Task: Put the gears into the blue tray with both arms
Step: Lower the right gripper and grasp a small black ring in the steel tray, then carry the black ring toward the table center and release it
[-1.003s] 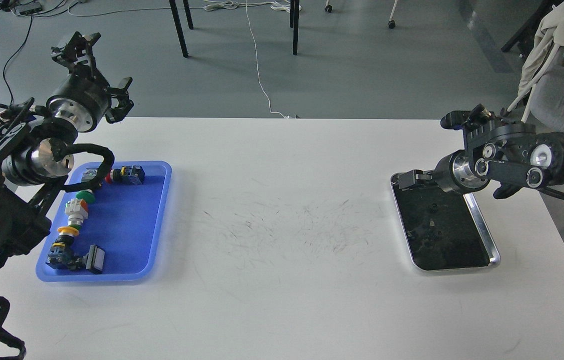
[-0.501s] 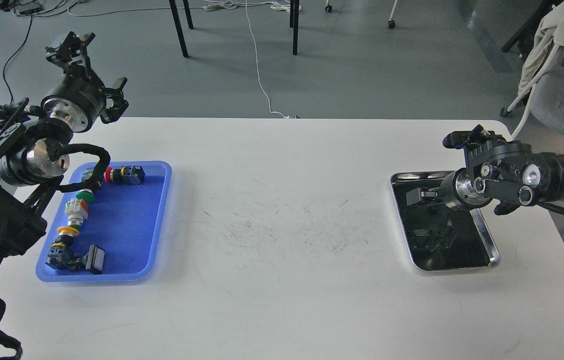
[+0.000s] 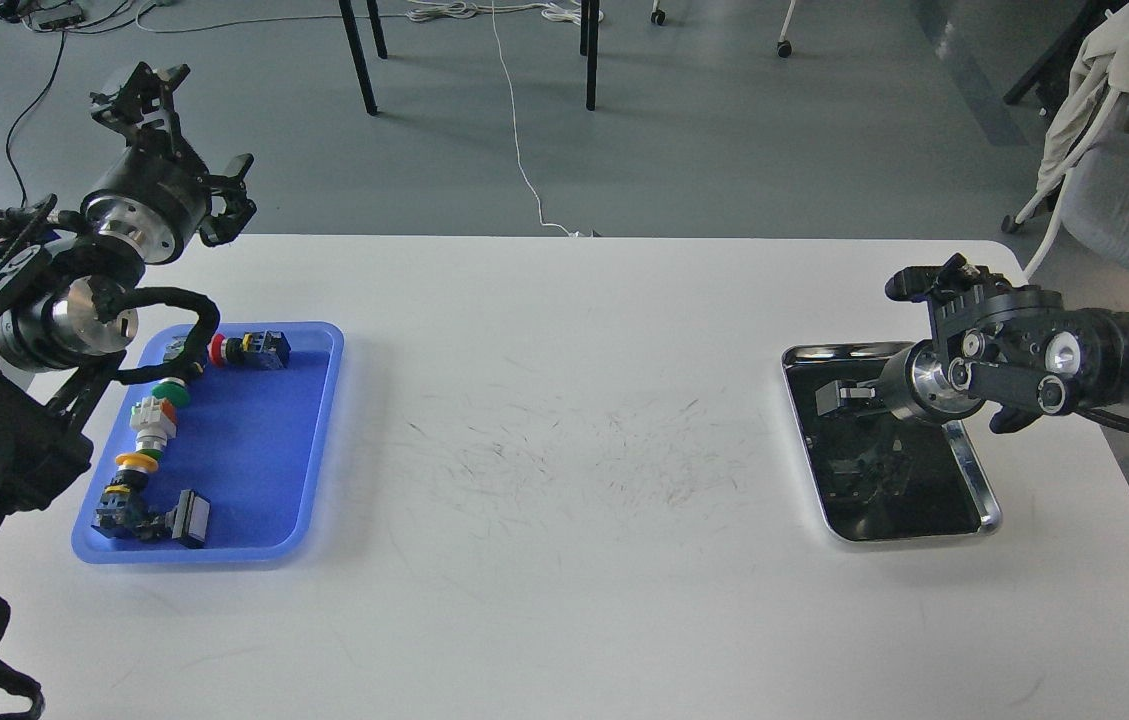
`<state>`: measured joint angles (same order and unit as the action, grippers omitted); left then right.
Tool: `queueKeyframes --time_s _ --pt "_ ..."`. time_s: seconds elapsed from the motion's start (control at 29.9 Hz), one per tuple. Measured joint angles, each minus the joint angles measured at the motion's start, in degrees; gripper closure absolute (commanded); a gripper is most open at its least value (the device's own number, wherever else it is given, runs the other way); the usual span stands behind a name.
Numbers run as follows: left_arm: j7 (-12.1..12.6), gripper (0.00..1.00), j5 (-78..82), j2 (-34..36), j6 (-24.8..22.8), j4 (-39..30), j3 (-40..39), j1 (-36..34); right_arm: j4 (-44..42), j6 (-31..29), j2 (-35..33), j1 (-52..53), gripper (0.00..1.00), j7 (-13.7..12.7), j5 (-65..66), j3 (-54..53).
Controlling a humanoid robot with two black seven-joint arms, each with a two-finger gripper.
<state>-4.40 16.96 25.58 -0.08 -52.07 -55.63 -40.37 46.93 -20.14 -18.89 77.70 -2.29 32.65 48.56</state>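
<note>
Across the white table [image 3: 564, 600], the two trays are sitting well apart: the blue tray [image 3: 319, 440] at the left edge and the steel tray [image 3: 974, 480] at the right. Colourful push-button switches [image 3: 152, 425] are lying along the blue tray's left side and far edge, leaving the rest bare.

Over at the left, the left gripper [image 3: 179, 140] is hanging raised beyond the table's far left corner, well above and behind the blue tray. Its two fingers are standing clearly spread, and nothing is showing between them.

Low over the steel tray's far end, the right gripper [image 3: 839, 397] is pointing leftward from its silver wrist disc. It is appearing small and dark against the mirror-like surface, so I cannot tell whether its fingers are parted or closed, nor whether they are touching anything.

Within the steel tray, the gears [image 3: 864, 465] are presumably sitting among the small dark shapes on the reflective floor, though they are blending with the gripper's reflection and I cannot pick out each ring with certainty. None is showing in the blue tray.

Judging by this, the pick-up step is in hand: the right arm is reaching for a gear while the left is waiting. The next move is likely calling for a fine descent and a careful pinch on a tiny ridged ring lying flat on slippery metal, then a carry across to the blue tray's bare part.
</note>
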Motion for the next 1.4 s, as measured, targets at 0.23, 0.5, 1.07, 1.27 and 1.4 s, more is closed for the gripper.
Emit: queueKeyframes --time_s 0.23,0.5,1.07,1.27,1.4 --pt "0.0 0.02 0.0 0.0 0.0 0.2 0.0 -0.1 0.1 -0.1 -0.1 0.1 0.59 0.1 0.4 0.1" --pt "0.0 0.02 0.0 0.1 0.0 0.3 0.1 -0.1 0.2 -0.1 -0.4 0.2 0.98 0.1 2.1 0.9" --pt "0.0 0.02 0.1 0.0 0.1 0.4 0.0 -0.2 9.0 0.9 -0.3 12.9 0.98 0.2 -0.5 -1.5" --pt "0.0 0.02 0.1 0.0 0.1 0.5 -0.1 -0.3 12.7 3.5 7.8 19.6 0.98 1.1 -12.5 -5.8" --pt "0.0 0.02 0.1 0.0 0.2 0.5 -0.2 -0.3 11.5 7.7 16.9 18.4 0.98 2.5 -22.4 -8.9"
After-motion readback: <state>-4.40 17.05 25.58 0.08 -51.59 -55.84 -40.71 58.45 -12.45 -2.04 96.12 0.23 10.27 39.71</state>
